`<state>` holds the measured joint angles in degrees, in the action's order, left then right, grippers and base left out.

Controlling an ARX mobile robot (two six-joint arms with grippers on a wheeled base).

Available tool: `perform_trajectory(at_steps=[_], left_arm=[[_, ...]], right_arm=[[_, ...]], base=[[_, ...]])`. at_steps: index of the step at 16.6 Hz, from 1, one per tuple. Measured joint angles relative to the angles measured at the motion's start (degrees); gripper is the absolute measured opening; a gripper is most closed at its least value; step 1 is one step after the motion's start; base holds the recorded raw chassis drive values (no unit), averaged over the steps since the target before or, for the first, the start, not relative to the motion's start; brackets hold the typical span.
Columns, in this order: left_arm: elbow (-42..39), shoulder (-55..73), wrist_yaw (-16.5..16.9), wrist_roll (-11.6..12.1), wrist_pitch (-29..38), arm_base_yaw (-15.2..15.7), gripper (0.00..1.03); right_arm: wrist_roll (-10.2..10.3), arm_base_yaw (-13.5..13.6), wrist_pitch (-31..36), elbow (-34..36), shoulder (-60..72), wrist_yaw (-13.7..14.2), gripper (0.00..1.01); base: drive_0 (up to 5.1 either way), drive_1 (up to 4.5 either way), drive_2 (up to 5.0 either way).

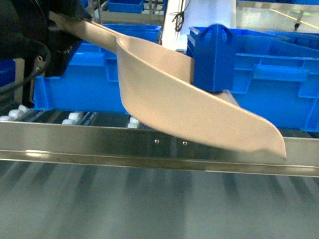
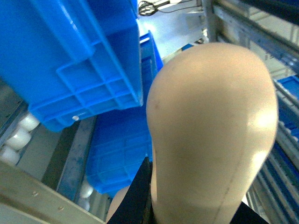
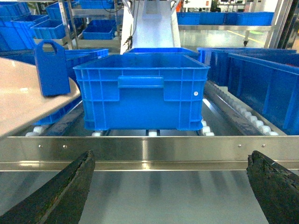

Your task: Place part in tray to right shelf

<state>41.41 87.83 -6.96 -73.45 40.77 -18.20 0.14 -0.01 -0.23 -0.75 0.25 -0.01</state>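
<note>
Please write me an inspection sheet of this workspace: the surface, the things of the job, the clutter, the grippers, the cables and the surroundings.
Surface: steel front rail of the right shelf, two small screws, white rollers behind it.
Job's things: beige tray held over the rail, tilted, open end lower; blue part stands upright on it near its far edge.
Clutter: nothing seen.
Grippers: left gripper closed on the tray, holding it; right gripper open, empty, before the rail.
Cables: black cable at the left arm; dark cables hang in the background.
Surroundings: blue crates on the rollers, more crates on racks behind.
</note>
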Motion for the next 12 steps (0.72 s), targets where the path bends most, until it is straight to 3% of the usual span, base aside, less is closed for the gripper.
perform_trajectory(at_steps=[3,8,12], left_arm=[[4.2,-0.5,-0.9,-2.8,1.1,2.8,0.17],[13.5,2.1,-1.1,-4.2,1.2,4.3,0.17],[25.8,12.4,-7.4,-6.2,-7.0,8.9,0.17]], right_arm=[[0.0,0.0,0.0,0.0,0.0,0.0,0.98],[0.0,0.0,0.0,0.0,0.0,0.0,0.98],[0.0,0.0,0.0,0.0,0.0,0.0,0.98]], base=[[0.0,0.0,0.0],[0.0,0.0,0.0],[0.0,0.0,0.0]])
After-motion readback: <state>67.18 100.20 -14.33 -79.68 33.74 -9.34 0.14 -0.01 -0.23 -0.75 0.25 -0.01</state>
